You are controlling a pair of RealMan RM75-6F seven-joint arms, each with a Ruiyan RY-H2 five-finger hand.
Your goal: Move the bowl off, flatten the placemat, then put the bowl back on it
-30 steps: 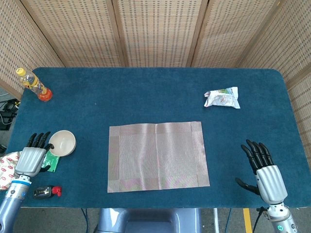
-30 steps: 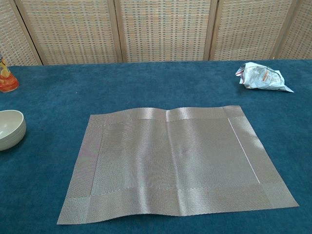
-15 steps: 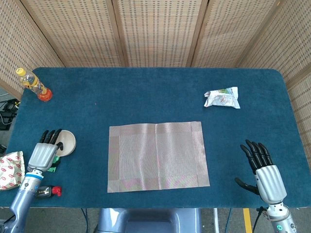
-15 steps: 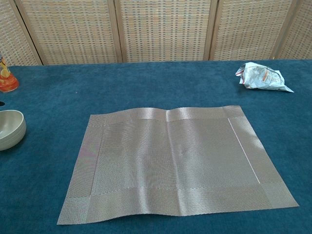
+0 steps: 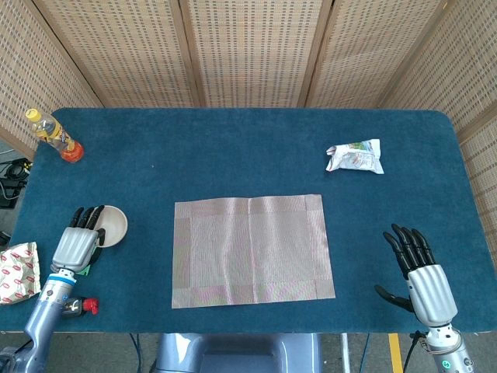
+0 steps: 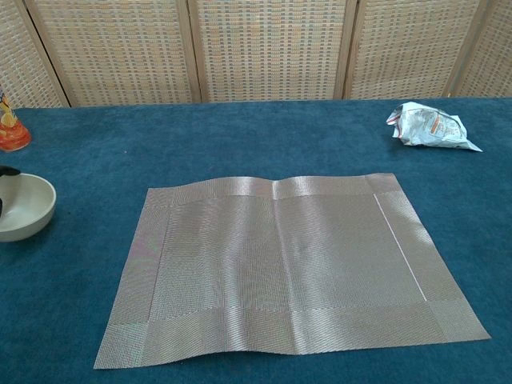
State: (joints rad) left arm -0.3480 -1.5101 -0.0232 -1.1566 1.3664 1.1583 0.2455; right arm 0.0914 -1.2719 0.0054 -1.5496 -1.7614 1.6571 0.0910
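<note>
Head view: bowl (image 5: 111,226) sits on the blue table (image 5: 233,148) off to the left of the placemat (image 5: 252,250), apart from it. Small, cream, shallow, round-walled. Judged light and rigid, probably ceramic or melamine; glazed wall likely slick, chips if knocked. Best hold looks like the rim, thumb inside and fingers outside, or a cupped hold around the wall.

Left hand (image 5: 75,245) is at the bowl's left side, dark fingertips (image 5: 87,218) on or over the near rim. Whether it actually grips the rim or only rests against it cannot be told here; chest view shows only a dark tip at the bowl's edge. Right hand (image 5: 419,273) hovers well apart at the near right of the table, fingers spread, holding nothing.

Placemat lies near table centre, woven, thin, pinkish-grey with a banded border. Chest view shows it not fully flat: a small ridge at the middle of the far edge, a slight wave along the near edge. Judged flexible but springy; it could slide on the cloth if pushed from one side only.

Outward: crumpled snack packet (image 5: 355,156) far right, print unreadable. Yellow-capped drink bottle (image 5: 53,135) at far left corner, label not legible. Patterned red-and-white pouch (image 5: 17,271) at left edge, small black-and-red object (image 5: 78,305) near the left wrist; no readable writing.
</note>
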